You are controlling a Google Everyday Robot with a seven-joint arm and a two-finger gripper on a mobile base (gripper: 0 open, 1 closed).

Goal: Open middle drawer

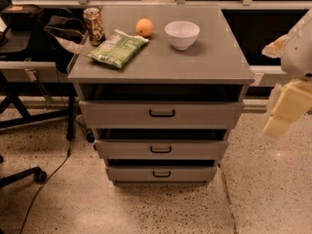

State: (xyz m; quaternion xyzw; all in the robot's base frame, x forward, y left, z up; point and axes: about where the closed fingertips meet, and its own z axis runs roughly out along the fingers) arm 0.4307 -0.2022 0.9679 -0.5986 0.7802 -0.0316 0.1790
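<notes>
The grey cabinet (161,65) has three flat-fronted drawers stacked at its front. The middle drawer (195,149) has a medium-height front with a small black bar handle (161,149) at its centre. A dark gap shows above it. The taller top drawer (204,115) is above and the narrowest bottom drawer (190,174) is below. My gripper (286,108), cream-coloured, hangs at the right edge of the view. It is to the right of the cabinet and higher than its top, well apart from the handles and touching nothing.
On the cabinet top lie a can (94,25), a green snack bag (117,48), an orange (144,27) and a white bowl (182,34). A desk and chair legs with a cable (44,121) stand to the left. Speckled floor (263,189) lies in front and to the right.
</notes>
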